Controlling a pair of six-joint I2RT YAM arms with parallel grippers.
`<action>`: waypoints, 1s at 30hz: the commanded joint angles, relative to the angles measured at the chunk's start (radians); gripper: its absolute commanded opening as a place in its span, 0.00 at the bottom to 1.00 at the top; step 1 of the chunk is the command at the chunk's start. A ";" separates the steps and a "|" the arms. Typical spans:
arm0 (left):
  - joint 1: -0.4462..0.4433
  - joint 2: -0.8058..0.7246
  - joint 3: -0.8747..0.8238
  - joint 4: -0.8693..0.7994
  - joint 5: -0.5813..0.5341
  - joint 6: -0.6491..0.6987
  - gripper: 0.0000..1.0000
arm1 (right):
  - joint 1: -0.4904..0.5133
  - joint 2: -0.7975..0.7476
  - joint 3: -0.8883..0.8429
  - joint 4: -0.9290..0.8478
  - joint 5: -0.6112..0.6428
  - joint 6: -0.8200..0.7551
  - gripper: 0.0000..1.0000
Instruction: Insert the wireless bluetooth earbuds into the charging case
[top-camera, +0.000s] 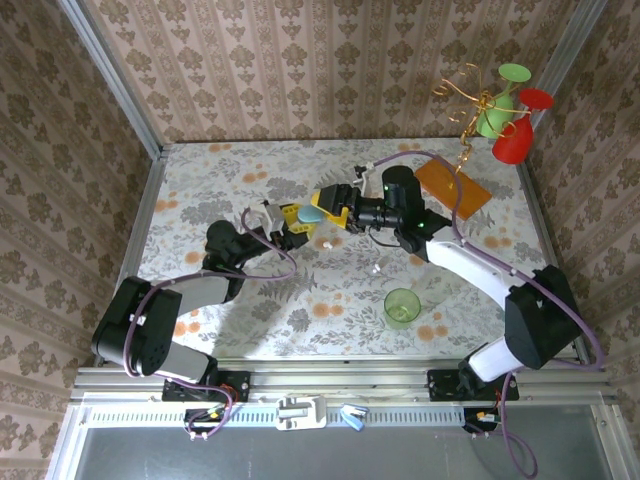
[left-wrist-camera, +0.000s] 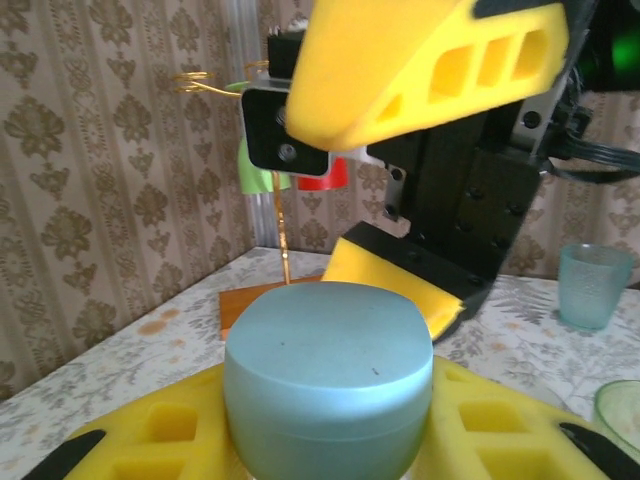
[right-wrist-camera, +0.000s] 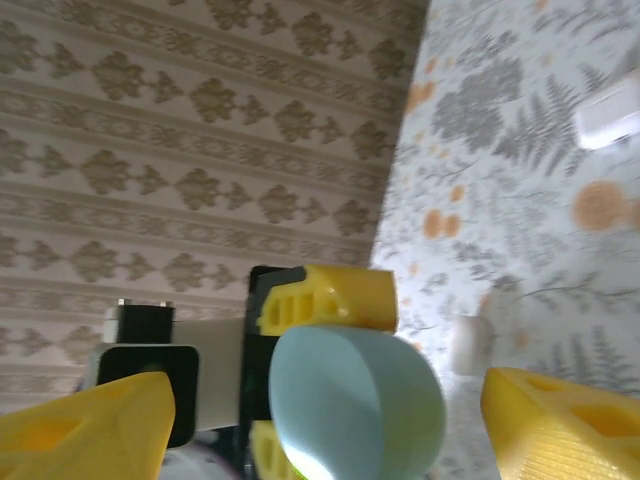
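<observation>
Closest to my left wrist lens is the pale-blue charging case (left-wrist-camera: 328, 370), low centre, its broad side running left to right, pinched between the yellow fingers (left-wrist-camera: 150, 430) of the left gripper (left-wrist-camera: 330, 425). Above it the right gripper (left-wrist-camera: 335, 195) is spread, one finger high in the frame, the other just behind the case's top edge; I cannot tell whether that one touches. From the right wrist, the case (right-wrist-camera: 355, 400) shows its rounded face at bottom centre between my wide-apart right fingers (right-wrist-camera: 85, 430), and a white earbud (right-wrist-camera: 468, 345) lies on the table (right-wrist-camera: 520, 200) just right of it, long axis up-down in frame; which end leads is too blurred to say. From above, the case (top-camera: 312, 215) sits mid-frame, lengthwise left-right, with one earbud (top-camera: 327, 242) just below it and another earbud (top-camera: 376, 268) farther lower right, both too small to read a direction.
</observation>
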 joint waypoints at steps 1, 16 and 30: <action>-0.005 0.010 0.041 0.055 -0.056 0.038 0.25 | 0.002 0.050 -0.046 0.332 -0.095 0.244 0.76; -0.006 0.011 0.034 0.053 -0.062 0.040 0.34 | -0.014 0.073 -0.089 0.400 -0.056 0.304 0.22; 0.016 -0.070 -0.074 -0.147 -0.208 0.126 1.00 | -0.117 0.177 -0.027 -0.015 0.227 -0.059 0.18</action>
